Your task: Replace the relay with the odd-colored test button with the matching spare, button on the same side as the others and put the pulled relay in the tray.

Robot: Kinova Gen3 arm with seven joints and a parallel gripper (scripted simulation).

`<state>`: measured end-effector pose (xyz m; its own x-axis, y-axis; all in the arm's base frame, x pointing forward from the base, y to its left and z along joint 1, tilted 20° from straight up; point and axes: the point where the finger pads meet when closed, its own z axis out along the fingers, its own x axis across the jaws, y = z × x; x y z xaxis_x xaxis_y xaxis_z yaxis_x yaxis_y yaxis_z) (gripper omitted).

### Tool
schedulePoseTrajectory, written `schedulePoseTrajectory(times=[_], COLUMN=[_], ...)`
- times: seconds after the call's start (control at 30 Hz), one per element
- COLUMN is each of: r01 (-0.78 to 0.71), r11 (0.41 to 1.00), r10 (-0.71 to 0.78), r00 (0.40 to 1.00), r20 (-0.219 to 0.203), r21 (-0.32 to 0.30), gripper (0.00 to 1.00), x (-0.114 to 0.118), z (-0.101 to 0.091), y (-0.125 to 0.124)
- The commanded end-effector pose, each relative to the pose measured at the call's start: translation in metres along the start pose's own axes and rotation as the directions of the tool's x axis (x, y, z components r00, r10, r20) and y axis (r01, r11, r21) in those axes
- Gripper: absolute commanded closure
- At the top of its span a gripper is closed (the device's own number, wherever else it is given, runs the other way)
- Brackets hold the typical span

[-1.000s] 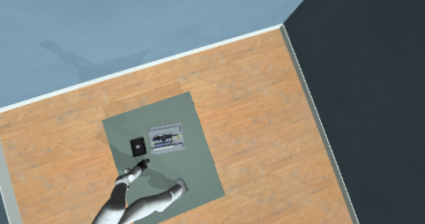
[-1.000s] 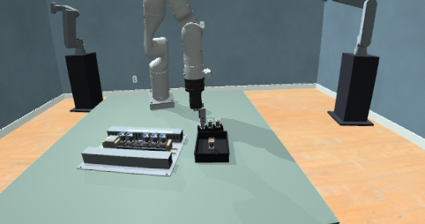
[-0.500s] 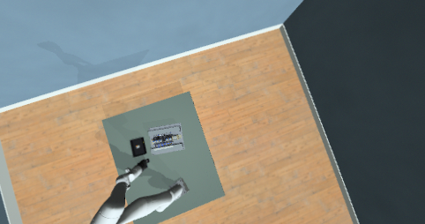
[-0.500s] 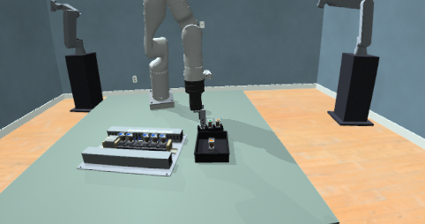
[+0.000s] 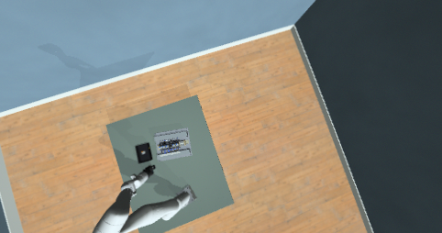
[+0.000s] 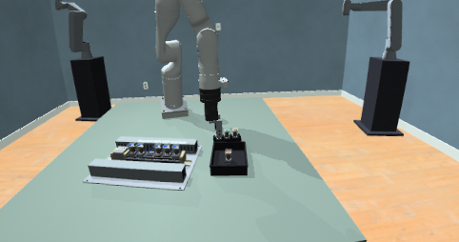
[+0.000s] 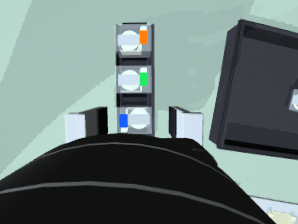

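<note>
My gripper is open, its fingers on either side of the spare relay with the blue button, holding nothing. That relay's button is on the left in the wrist view; the green-button relay and orange-button relay have theirs on the right. All three stand in a dark rack. A relay with an orange button lies or stands in the black tray. The socket row holds several blue-topped relays, with a lower spot between two; its details are too small.
The grey panel carries the row between two raised ducts, the front one and the back one. The tray stands right of the rack in the wrist view, to the right of the fingers. Two other arms on pedestals stand far back.
</note>
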<state>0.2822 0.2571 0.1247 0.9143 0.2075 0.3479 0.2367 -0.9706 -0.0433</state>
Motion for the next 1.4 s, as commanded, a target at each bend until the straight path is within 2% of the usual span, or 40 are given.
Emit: schedulePoseTrajectory(times=[0.0, 1.37], r01=[0.002, 0.003], r11=[1.000, 1.000], r10=[-0.002, -0.003], r00=[1.000, 1.000], r20=[0.003, 0.004], r21=[0.000, 0.000], gripper=[0.00, 0.00], x=[-0.001, -0.005], z=[0.002, 0.025], y=[0.000, -0.001])
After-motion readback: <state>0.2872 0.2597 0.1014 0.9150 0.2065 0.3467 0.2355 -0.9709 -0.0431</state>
